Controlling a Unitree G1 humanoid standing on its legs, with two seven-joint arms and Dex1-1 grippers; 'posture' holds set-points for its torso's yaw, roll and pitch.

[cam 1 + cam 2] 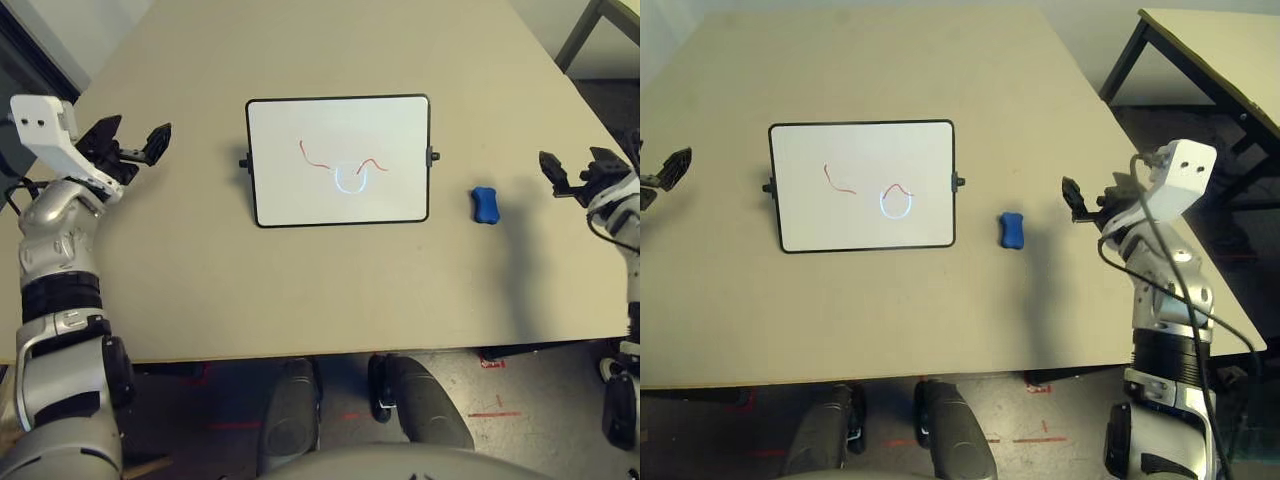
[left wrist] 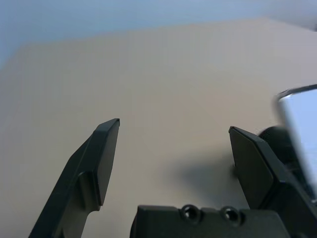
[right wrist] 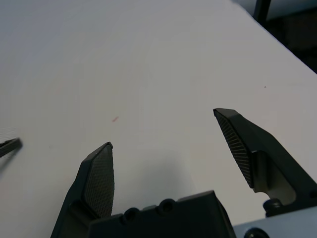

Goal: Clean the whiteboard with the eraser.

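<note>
The whiteboard [image 1: 338,160] lies flat in the middle of the tan table, black-framed, with red squiggles and a small ring of reflected light near its centre. To its right, apart from it, rests the blue eraser [image 1: 485,205]. My left gripper [image 1: 133,143] hovers open over the table to the left of the board, nothing between its fingers [image 2: 101,158]; a corner of the whiteboard [image 2: 299,129] shows past them. My right gripper [image 1: 572,172] stands open to the right of the eraser, a short gap away, with bare table between its fingers [image 3: 99,178].
The table [image 1: 330,290] has free surface all around the board. Its front edge runs just before my body. A second table [image 1: 1210,45] with dark legs stands beyond the right side.
</note>
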